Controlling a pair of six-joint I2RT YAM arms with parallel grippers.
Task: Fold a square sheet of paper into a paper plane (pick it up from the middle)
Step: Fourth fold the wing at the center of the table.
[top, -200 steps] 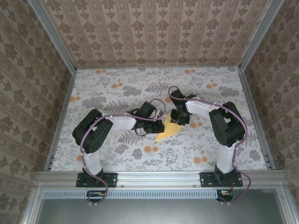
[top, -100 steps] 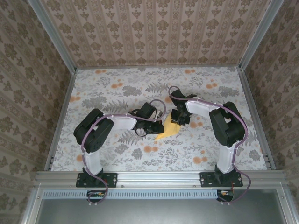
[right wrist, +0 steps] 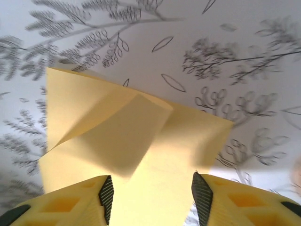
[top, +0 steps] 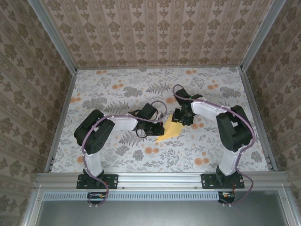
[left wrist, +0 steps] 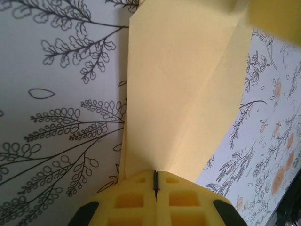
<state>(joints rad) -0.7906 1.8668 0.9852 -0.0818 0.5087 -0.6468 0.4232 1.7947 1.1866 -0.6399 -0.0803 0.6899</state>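
We see the L pincer (top: 159, 128) low over the flowered cloth (top: 117, 89), approx mid-table. In its wrist cam the L pincer (left wrist: 156, 173) has both pads pressed together, w/ only a hairline seam btwn them. The yellow sheet (left wrist: 183, 94) comes straight out of that seam, so we read it as pinched at its near edge. From there the sheet runs forward, away from the pincer, as a long folded shape. It has one straight edge on the pincer's left and a slanted crease climbing to the right. A blurred yellow shape at the far right is a finger of the R pincer. Grey fern print shows on both sides of the paper.

The R pincer (top: 182, 120) sits at the sheet's other end, facing the L one, close to it but apart. In its own cam the R pincer (right wrist: 153, 193) has its jaws spread, black pad faces turned inward. The sheet (right wrist: 141, 141) lies in the gap btwn them and on ahead. We can't tell whether either pad touches the paper. Ahead of this pincer a folded-over flap casts a shadow on the layer below, w/ one corner front-left and a blunt edge front-right.

From above, the sheet (top: 170, 131) is a small pointed shape on the cloth btwn the two pincers, w/ its narrow tip toward the arm bases.
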